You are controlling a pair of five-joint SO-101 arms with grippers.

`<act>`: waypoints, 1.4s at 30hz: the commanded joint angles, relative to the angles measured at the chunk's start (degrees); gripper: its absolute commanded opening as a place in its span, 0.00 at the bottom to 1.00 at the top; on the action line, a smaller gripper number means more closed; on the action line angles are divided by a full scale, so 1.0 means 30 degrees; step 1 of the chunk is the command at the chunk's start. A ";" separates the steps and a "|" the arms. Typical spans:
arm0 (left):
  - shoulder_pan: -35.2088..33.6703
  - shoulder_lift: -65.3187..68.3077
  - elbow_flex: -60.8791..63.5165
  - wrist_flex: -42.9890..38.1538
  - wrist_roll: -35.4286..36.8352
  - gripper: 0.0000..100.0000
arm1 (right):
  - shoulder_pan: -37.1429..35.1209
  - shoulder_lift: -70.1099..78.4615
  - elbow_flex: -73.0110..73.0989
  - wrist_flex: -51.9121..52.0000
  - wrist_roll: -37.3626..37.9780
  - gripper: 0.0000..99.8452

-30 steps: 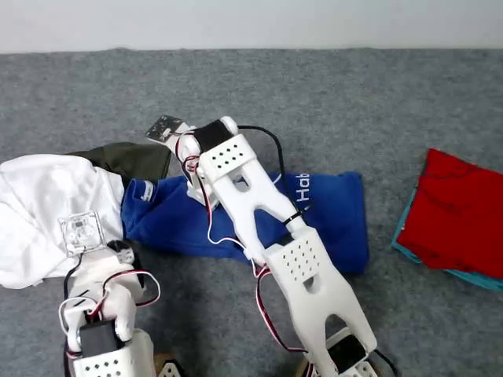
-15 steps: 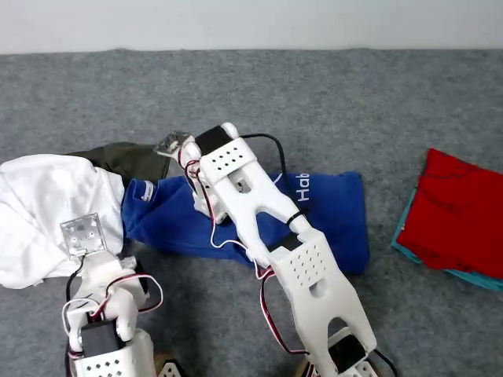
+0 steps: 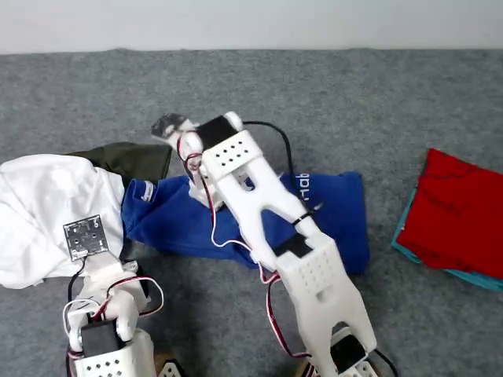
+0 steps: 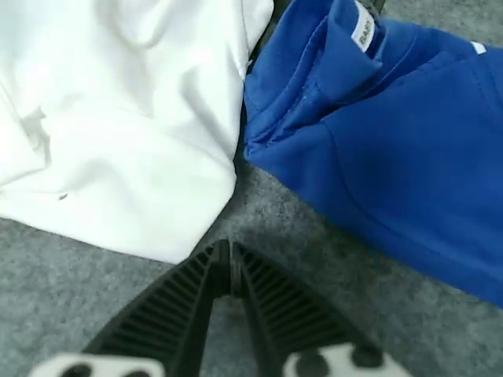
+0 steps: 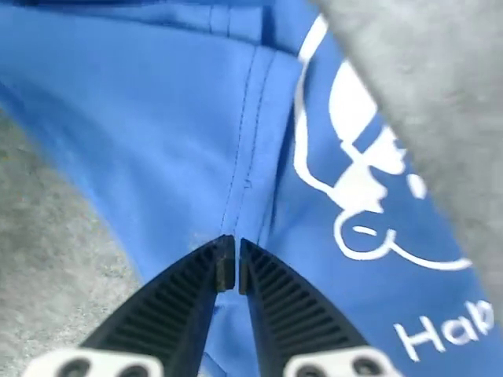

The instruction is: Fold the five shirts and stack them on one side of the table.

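Blue shirt (image 3: 338, 216) lying mid-desk (image 3: 354, 102), between the white shirt (image 3: 39, 196) at the left edge and the red shirt (image 3: 460, 212) at the right edge. Right gripper (image 5: 229, 267) closed over its seam; whether it pinches cloth cannot be told. Left gripper (image 4: 230, 271) closed, empty. The fabric is probably light and limp, best pinched at a hem or doubled fold.

Tabletop (image 3: 354, 102): grey felt-like covering, matt and rough.
Blue shirt (image 3: 338, 216): soft matt knit cloth, stitched seams, smooth white print.
White shirt (image 3: 39, 204): soft matt cloth, creased.
Olive shirt (image 3: 130, 157): matt cloth.
Red shirt (image 3: 460, 216): matt cloth.
Right arm (image 3: 310, 271): smooth white plastic.
Left end effector (image 4: 230, 253), right end effector (image 5: 236, 251): ribbed matt black plastic.
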 commanded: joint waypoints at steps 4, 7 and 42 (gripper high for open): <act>0.0147 -0.0205 -0.0161 0.0088 0.0176 0.01 | 0.1832 -0.5612 0.3223 0.0777 -0.0205 0.02; 0.0147 -0.0205 -0.0161 0.0088 0.0176 0.01 | 0.2711 -0.7546 0.5099 0.0777 -0.0176 0.02; 0.0147 -0.0205 -0.0161 0.0088 0.0176 0.01 | 1.0886 -1.2117 1.8227 -0.6637 -0.7707 0.25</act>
